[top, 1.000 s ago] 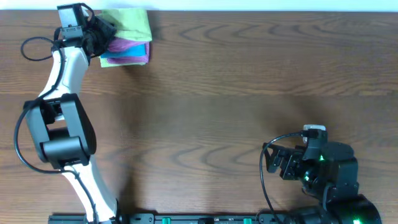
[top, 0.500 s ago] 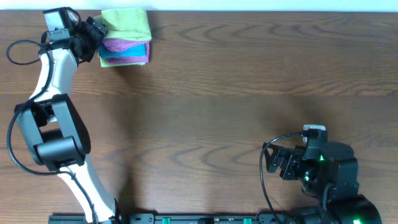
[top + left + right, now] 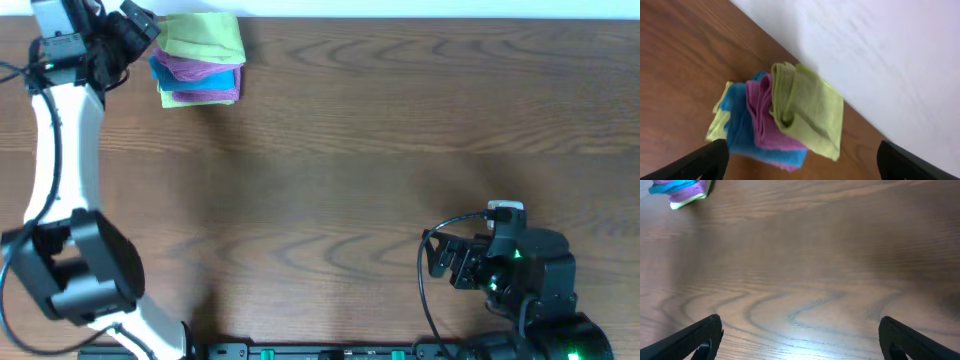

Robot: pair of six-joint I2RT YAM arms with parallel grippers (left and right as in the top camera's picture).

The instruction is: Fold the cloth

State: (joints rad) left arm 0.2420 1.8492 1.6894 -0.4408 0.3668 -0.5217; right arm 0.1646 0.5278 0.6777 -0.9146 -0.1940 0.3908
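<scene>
The cloth [image 3: 200,60] lies folded in a small stack of green, magenta and blue layers at the table's far left corner, next to the back edge. My left gripper [image 3: 138,30] hovers just left of it, open, holding nothing. In the left wrist view the cloth [image 3: 790,112] sits ahead of the left gripper [image 3: 801,162], whose wide-spread fingers stand clear of it. My right gripper [image 3: 437,258] rests open near the front right, far from the cloth. The right wrist view shows the right gripper [image 3: 800,340] over bare wood and the cloth [image 3: 682,190] far off.
The wooden table [image 3: 360,150] stretches between the two arms. A white wall [image 3: 880,55] runs right behind the cloth along the table's back edge. The right arm's base [image 3: 540,300] sits at the front right.
My left gripper has opened, let go of the cloth and drawn back to the left. The stack stays folded where it was. The right arm has not moved.
</scene>
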